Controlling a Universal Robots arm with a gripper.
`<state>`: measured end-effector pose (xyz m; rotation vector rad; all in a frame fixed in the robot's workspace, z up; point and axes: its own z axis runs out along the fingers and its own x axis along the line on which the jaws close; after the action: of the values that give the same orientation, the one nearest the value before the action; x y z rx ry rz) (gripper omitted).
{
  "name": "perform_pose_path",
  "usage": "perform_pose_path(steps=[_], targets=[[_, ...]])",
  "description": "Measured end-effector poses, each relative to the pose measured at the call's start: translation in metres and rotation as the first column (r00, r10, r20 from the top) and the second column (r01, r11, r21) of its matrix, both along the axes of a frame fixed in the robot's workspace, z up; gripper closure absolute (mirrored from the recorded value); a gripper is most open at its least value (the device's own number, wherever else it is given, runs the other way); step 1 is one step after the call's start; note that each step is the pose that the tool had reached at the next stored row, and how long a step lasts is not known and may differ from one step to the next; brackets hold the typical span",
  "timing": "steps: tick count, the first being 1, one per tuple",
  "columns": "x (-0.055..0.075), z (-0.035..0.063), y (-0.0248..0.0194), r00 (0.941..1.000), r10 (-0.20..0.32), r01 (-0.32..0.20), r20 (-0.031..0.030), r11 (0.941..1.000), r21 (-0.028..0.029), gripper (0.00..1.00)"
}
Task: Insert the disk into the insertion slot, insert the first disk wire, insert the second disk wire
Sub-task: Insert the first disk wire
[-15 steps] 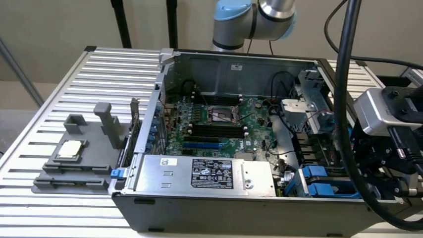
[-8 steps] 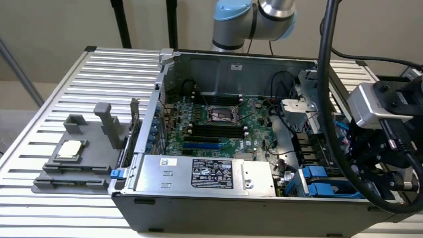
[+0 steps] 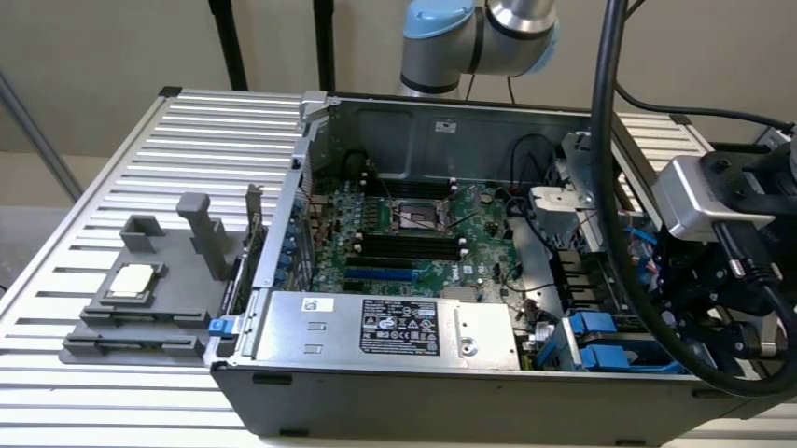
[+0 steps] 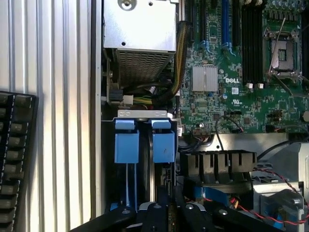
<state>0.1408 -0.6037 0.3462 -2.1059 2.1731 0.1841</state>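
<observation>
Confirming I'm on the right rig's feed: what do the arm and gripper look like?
The arm has silver-grey joints with light blue caps. The gripper is black, with a pale grey box by it and thick black cables.

The drive cage (image 3: 595,329) sits in a corner of the open computer case (image 3: 498,401), just beside one end of the power-supply box (image 3: 299,331). It is blue-grey, with two bright blue latch tabs, one (image 4: 127,145) next to the other (image 4: 163,142), parallel and narrowly apart. Each tab has a smaller blue block at its end nearer the box
</observation>
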Motion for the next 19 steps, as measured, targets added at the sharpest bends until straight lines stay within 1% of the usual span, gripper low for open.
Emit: perform_pose_path(steps=[6, 19], targets=[[0.0, -0.0011, 0.0004, 1.0, 0.0, 0.0, 0.0011, 1.0, -0.0002, 0.84], [0.0016, -0.0046, 0.0012, 1.0, 0.0, 0.0, 0.0013, 1.0, -0.0001, 0.84]])
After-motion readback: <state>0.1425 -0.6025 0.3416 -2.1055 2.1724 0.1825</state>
